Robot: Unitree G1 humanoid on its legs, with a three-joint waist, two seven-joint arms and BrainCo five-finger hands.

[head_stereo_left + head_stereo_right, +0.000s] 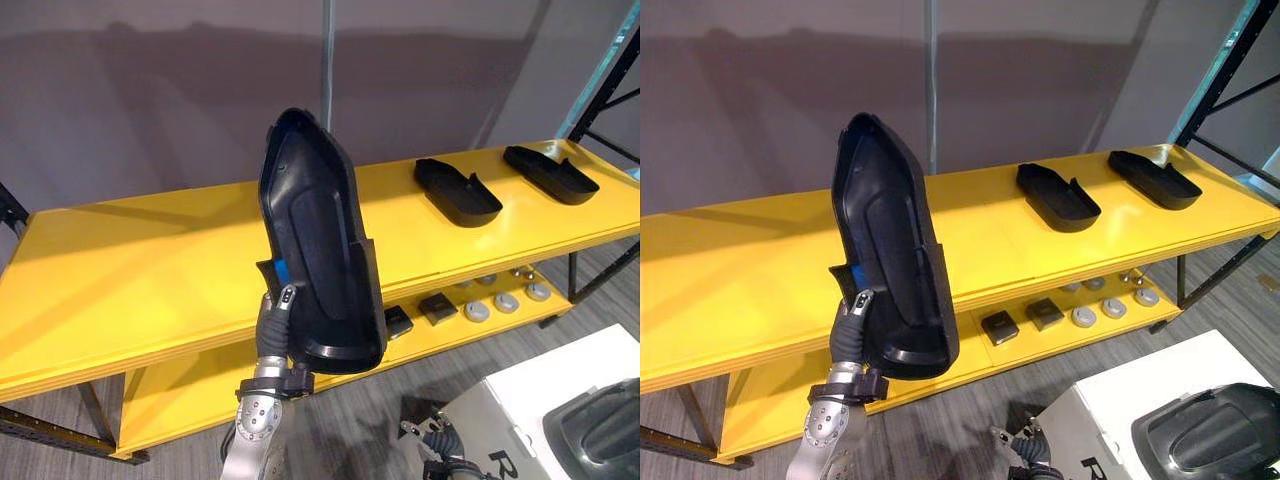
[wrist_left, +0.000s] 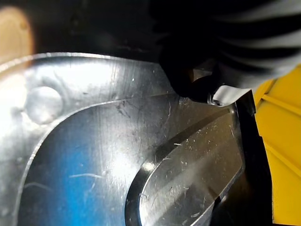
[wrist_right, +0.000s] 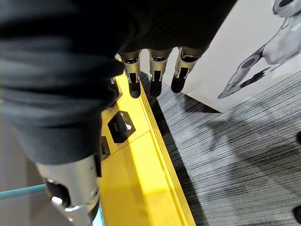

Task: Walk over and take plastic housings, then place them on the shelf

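Left hand (image 1: 272, 325) grips a black housing (image 1: 320, 240).
Its fingers pinch the low end, and the housing stands tall by the yellow shelf (image 1: 130, 270). The right hand (image 3: 156, 75) hangs loose and empty.

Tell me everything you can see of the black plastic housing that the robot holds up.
The black housing is a long, glossy plastic shell, pointed at the top and rounded at the bottom, with a raised rim and its hollow inside facing the camera. It stands nearly upright in the air before the yellow shelf, not resting on it. The left robot hand grips its lower edge.
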